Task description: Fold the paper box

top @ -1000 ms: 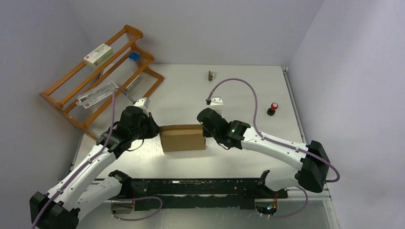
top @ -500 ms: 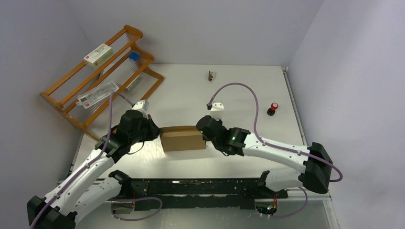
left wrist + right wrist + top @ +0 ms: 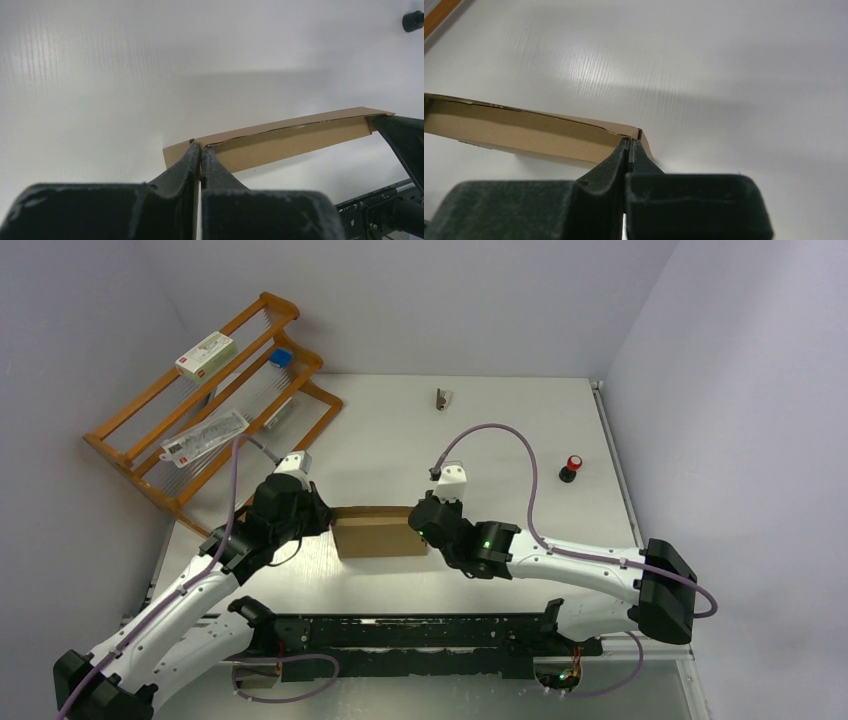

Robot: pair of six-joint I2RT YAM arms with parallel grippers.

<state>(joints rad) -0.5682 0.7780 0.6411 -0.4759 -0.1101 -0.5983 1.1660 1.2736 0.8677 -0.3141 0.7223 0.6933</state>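
White desk (image 3: 500, 420) shows the paper box (image 3: 380, 537) near its middle, between the two arms; the left claw (image 3: 329, 521) is pressed together on the thin cardboard wall at the box's left end; the right claw (image 3: 424, 528) pinches the wall at its right end likewise. Well apart, a wooden rack (image 3: 200, 390) stands at the far left and a red-topped knob (image 3: 572, 467) sits near the right edge.

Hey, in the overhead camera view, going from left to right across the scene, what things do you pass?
White carton with red print on the wooden rack → left gripper → paper box → right gripper → red-capped button.
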